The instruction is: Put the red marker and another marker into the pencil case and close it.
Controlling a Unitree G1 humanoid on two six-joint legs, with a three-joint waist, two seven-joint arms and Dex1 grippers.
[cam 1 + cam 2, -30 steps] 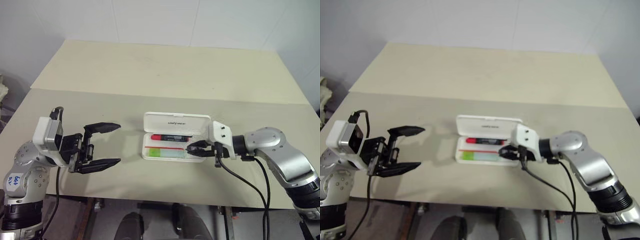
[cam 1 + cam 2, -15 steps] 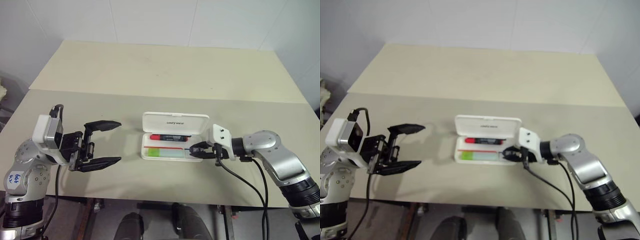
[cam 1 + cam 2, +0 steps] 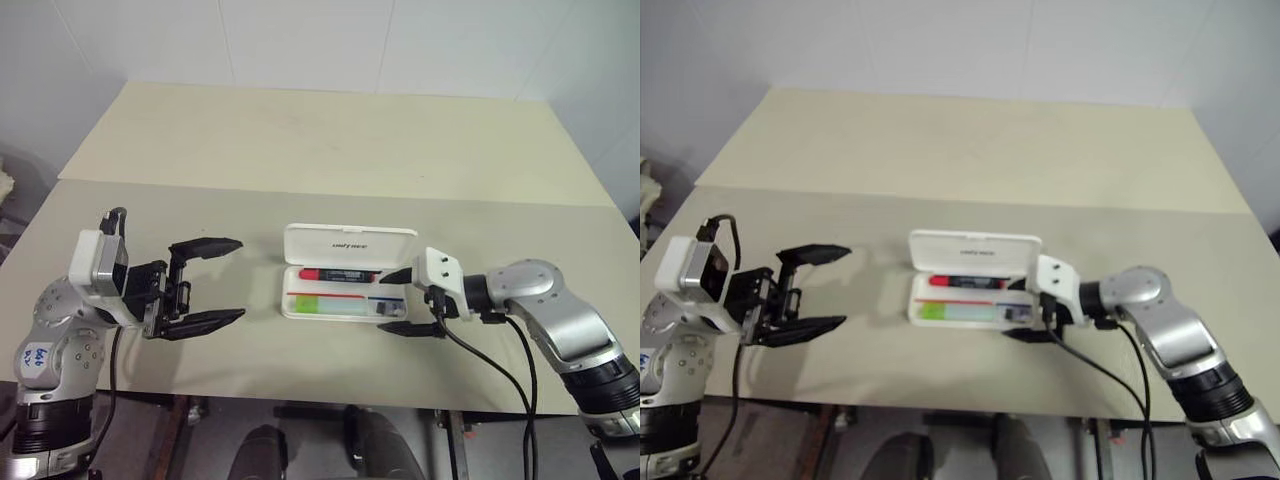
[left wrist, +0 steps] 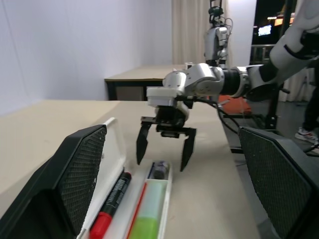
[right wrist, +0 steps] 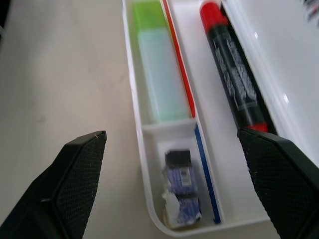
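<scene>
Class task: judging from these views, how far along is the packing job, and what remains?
Done: the red marker and the green highlighter both lie inside the pencil case. In hand: nothing; the right end effector is open at the case's end, and the left end effector is open and apart. Left: the lid stands open and needs closing.

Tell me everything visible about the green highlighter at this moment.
The green highlighter is chunky, with a bright green cap and a pale, translucent mint body, plastic by its look. It lies flat in the near front compartment of the open pencil case, parallel to the red divider line beside it. Nothing grips it.
</scene>
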